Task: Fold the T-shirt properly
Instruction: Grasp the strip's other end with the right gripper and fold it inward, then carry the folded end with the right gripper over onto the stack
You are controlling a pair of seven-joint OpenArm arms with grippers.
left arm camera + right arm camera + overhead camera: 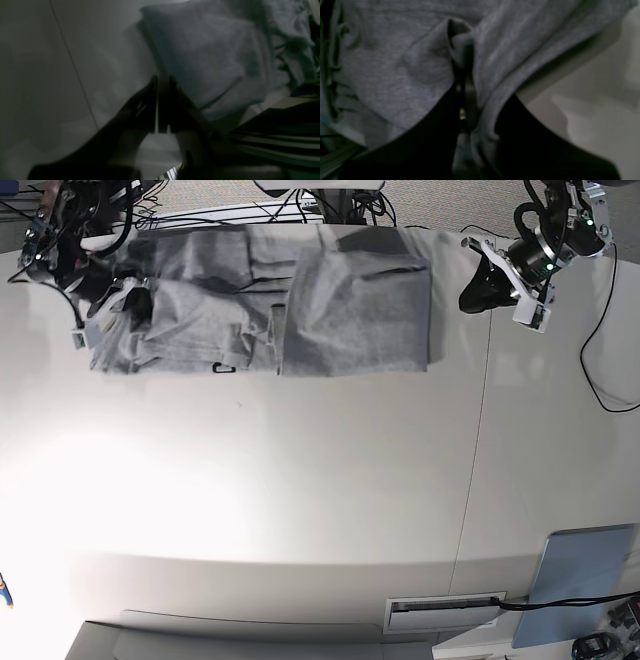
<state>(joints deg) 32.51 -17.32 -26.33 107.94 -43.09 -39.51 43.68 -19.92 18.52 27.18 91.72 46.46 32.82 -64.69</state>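
The heather-grey T-shirt [260, 310] lies along the table's far edge, its right part folded over into a flat panel [360, 305]. The rest is rumpled toward the left. In the right wrist view my right gripper [463, 66] is shut on a raised pinch of the T-shirt [402, 70]; in the base view this gripper [105, 305] sits at the shirt's left end. My left gripper [162, 79] is shut with nothing between its fingers, just off the folded edge of the T-shirt [212, 57]. In the base view it [473, 295] hovers right of the shirt, apart from it.
A seam [478, 440] runs front to back across the white table [300, 480]. A blue-grey panel [580, 585] lies at the front right corner beside a slot [445, 612]. Cables [230, 218] trail behind the shirt, and one cable [598, 375] hangs at the right.
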